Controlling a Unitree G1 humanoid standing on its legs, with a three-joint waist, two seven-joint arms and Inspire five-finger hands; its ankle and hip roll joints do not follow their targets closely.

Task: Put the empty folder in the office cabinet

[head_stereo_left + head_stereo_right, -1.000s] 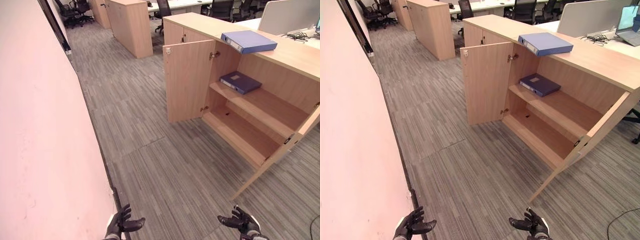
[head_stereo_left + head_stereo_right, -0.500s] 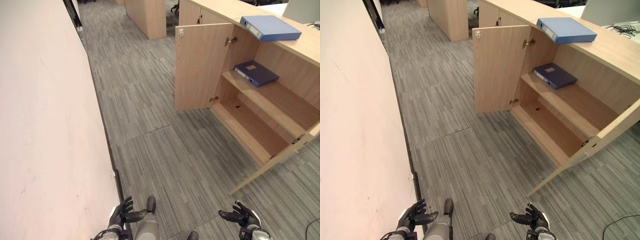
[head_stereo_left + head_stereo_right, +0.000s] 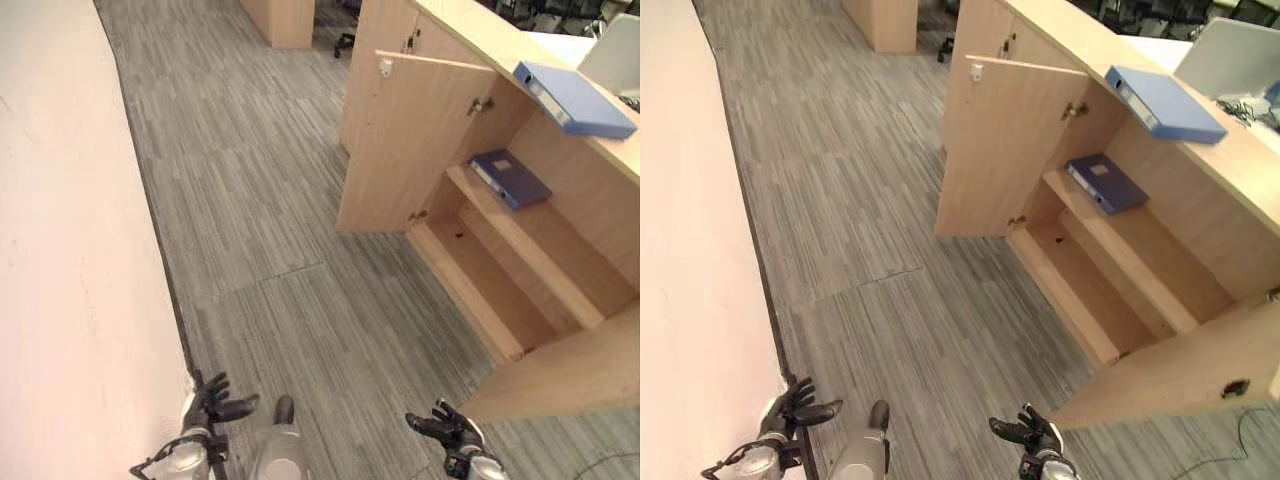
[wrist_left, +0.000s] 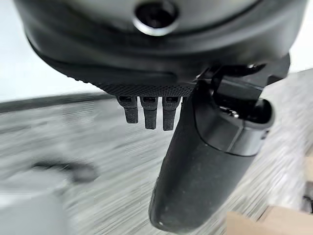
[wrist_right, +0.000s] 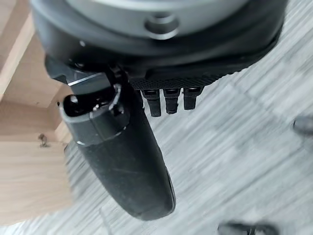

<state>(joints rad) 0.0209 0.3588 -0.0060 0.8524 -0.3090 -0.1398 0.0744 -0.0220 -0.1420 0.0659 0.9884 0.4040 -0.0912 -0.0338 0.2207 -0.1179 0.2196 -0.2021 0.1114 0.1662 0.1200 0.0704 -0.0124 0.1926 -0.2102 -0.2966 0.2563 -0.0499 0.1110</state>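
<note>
Both eye views are shifting vs. the earlier frames: the cabinet is sitting farther to the robot's right and the camera is looking down more steeply, so it's the head moving, not the furniture. Hands are staying low, as before.

Robot's left hand is hanging by the pale wall, fingers spread, holding nothing; left wrist view is showing straight fingers over grey carpet. Right hand is hovering above the carpet just short of the cabinet's near door, likewise relaxed and empty.

Light blue folder is lying flat on the cabinet's top surface, spine toward the aisle, well apart from both hands and up to the robot's front-right. A darker blue folder is already lying on the upper shelf, w/ the lower shelf bare beneath it.

Judging by looks, the light blue one is a rigid lever-arch binder: stiff boards, prob. light if empty, smooth cover likely a bit slick. Best hold would be across the spine or pinching the long edge, thumb on top, fingers under, after sliding it toward the surface's edge. Robot is needing to close in before any reach.
</note>
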